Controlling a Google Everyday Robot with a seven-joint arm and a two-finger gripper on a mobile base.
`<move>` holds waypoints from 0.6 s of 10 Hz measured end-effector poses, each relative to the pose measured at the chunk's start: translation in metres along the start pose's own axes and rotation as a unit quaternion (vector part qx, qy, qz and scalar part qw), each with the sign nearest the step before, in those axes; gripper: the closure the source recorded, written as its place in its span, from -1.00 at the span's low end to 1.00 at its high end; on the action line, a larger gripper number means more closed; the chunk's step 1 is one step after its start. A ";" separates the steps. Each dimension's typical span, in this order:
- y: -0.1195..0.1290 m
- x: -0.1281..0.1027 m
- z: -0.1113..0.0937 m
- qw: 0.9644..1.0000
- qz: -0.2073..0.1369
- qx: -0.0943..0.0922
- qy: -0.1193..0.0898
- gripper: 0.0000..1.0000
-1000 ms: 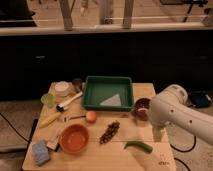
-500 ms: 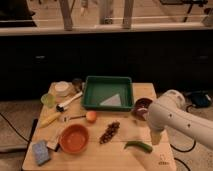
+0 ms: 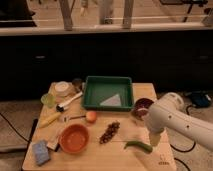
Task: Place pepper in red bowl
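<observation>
while the gripper [image 3: 154,140] hangs low over the table's [image 3: 100,161] right front edge, its fingers stand apart with nothing between them. it points down, just beside the right end of the pepper [image 3: 138,145]; i can't tell whether it touches it. the pepper, green and curved, lies flat on the wood near the front edge. up from the gripper rises the white arm [image 3: 172,117], bending at a rounded elbow and running off to the right. behind that elbow sits a dark bowl [image 3: 143,106], partly covered by it. left of the pepper there's a dark brown cluster [image 3: 110,132], then the red bowl [image 3: 74,138], upright and well apart from the pepper. a small orange ball [image 3: 91,116] rests just behind the red bowl, and a green tray [image 3: 88,95] lies at the back. a yellow item [image 3: 49,120] and a blue sponge [image 3: 41,151] are over at the left edge.
</observation>
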 end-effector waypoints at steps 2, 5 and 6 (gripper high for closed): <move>0.002 -0.001 0.009 1.000 -0.003 -0.004 -0.008 -0.60; 0.011 -0.005 0.025 1.000 -0.008 -0.013 -0.018 -0.60; 0.012 -0.006 0.027 1.000 -0.008 -0.014 -0.020 -0.60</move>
